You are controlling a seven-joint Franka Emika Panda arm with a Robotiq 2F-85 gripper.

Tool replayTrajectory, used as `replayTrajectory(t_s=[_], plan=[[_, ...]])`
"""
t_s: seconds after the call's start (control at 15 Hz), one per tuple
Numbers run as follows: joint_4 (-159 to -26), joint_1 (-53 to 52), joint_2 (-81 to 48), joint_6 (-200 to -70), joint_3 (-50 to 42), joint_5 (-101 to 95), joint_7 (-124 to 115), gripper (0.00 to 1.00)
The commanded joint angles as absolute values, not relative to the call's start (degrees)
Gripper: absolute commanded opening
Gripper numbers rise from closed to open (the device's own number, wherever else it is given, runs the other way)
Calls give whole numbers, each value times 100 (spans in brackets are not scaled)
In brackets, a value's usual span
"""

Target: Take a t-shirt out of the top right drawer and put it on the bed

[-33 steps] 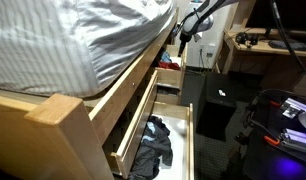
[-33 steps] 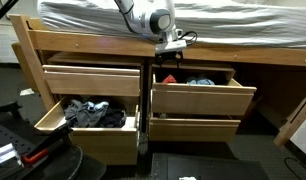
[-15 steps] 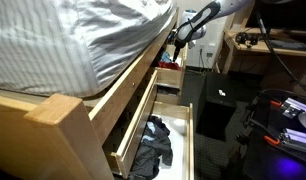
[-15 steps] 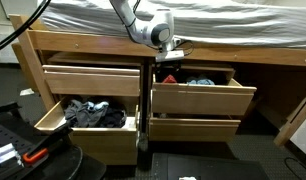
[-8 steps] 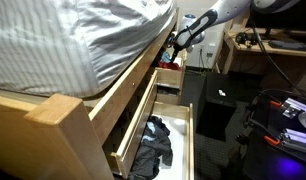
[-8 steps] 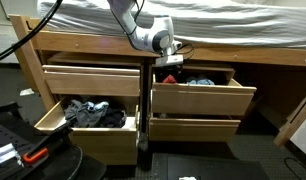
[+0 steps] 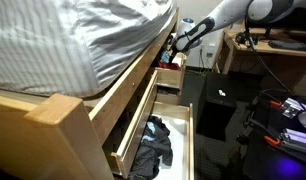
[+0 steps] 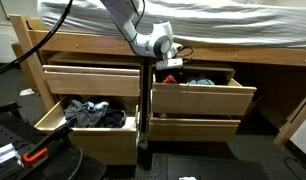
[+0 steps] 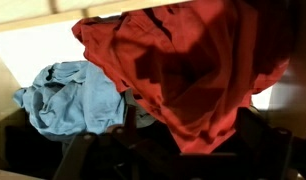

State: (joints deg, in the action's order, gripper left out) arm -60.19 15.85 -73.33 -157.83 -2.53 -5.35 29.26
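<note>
My gripper [image 8: 171, 60] is open over a red t-shirt [image 9: 183, 70] in the open top right drawer [image 8: 198, 95], under the bed frame. In the wrist view the red cloth lies bunched beneath the dark fingers and fills most of the picture. A light blue garment [image 9: 63, 95] lies in the drawer beside it, also seen in an exterior view [image 8: 201, 82]. In an exterior view the gripper [image 7: 176, 45] sits by the bed's side rail with red cloth below it. The bed [image 8: 193, 22] with grey striped sheets lies above.
The bottom left drawer [image 8: 88, 118] is pulled out and full of dark clothes; it also shows in an exterior view [image 7: 153, 145]. The bed rail [image 8: 233, 52] runs close above the gripper. A desk [image 7: 268, 45] and black boxes stand nearby.
The gripper has moved down toward the red t-shirt in the drawer and a little left toward the bed rail. The arm has swung lower.
</note>
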Motion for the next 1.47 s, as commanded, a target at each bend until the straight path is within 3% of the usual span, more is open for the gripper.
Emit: replayTrajectory(t_s=[0.0, 0.4, 0.47, 0.53, 0.6, 0.73, 1.27, 1.4], plan=[[-5813, 1641, -7453, -15226, -209, -678, 2817, 100], [-5937, 1651, -7407, -15331, -165, -656, 2820, 100], [-5918, 1652, -7424, -15284, -161, -664, 2844, 96], [-5914, 1667, -7429, -15223, -136, -657, 2877, 81], [-5903, 1690, -7440, -15160, -100, -638, 2901, 72], [-5905, 1734, -7447, -15073, -41, -616, 2958, 63], [-5862, 1894, -7467, -15055, 86, -565, 2999, 5], [-5862, 1925, -7463, -15076, 93, -560, 2997, 0]])
